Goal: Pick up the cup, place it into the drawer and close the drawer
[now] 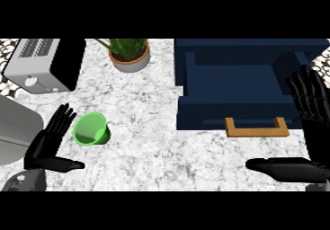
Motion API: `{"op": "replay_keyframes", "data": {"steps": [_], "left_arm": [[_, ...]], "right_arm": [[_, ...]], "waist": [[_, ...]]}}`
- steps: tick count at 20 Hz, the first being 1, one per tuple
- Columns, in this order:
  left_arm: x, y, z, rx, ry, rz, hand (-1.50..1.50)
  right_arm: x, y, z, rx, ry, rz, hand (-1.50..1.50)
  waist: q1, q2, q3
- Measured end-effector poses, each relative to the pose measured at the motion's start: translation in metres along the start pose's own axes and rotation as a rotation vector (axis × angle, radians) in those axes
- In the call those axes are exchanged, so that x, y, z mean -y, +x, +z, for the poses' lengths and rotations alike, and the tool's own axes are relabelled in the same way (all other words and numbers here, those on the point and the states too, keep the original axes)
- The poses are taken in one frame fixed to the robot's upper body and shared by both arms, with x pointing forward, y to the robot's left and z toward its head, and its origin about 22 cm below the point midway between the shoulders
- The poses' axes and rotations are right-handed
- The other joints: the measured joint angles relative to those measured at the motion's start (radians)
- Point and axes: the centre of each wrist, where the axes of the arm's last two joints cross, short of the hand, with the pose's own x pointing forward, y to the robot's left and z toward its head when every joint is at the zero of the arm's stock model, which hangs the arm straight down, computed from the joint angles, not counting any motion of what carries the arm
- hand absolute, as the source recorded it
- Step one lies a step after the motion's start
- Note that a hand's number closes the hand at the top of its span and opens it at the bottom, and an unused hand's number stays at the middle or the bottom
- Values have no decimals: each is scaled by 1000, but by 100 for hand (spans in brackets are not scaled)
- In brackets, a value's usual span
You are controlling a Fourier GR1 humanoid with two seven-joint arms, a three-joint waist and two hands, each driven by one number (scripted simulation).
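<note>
Right hand point(316, 134) and left hand point(42, 146) rest open, fingers straight, holding nothing; beyond them the dark blue drawer point(234, 81) stands open, then toaster point(41, 65), potted plant point(131, 56), and green cup point(91, 129) tipped over just beside the left hand's fingers

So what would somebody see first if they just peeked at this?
Probably the bright green cup, because it pops against the pale speckled counter, just beside the open left hand at the lower left. Next comes the big dark blue drawer standing open at the upper right, with a tan handle on its front and the open right hand next to it.
</note>
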Motion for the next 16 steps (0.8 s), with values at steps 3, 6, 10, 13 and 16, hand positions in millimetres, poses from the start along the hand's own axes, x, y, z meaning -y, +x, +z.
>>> {"op": "replay_keyframes", "data": {"steps": [3,6,10,13,16], "left_arm": [[-11,-11,1,-14,28,-9,-150],[-10,-21,-3,-26,52,-20,-150],[-12,-26,-5,-33,65,-24,-150],[-10,-30,-6,-33,75,-30,-150],[-4,-35,-5,-29,67,-39,-150]], "right_arm": [[0,-1,0,3,8,-3,-150],[5,-1,-3,4,17,-6,-150],[5,-3,-2,7,19,-5,-150],[4,3,-3,10,26,-7,-150],[5,2,-2,3,28,-9,-150]], "waist": [[-3,1,0],[-8,3,-1],[-9,3,-1],[-15,5,-2],[-17,6,-3]]}}
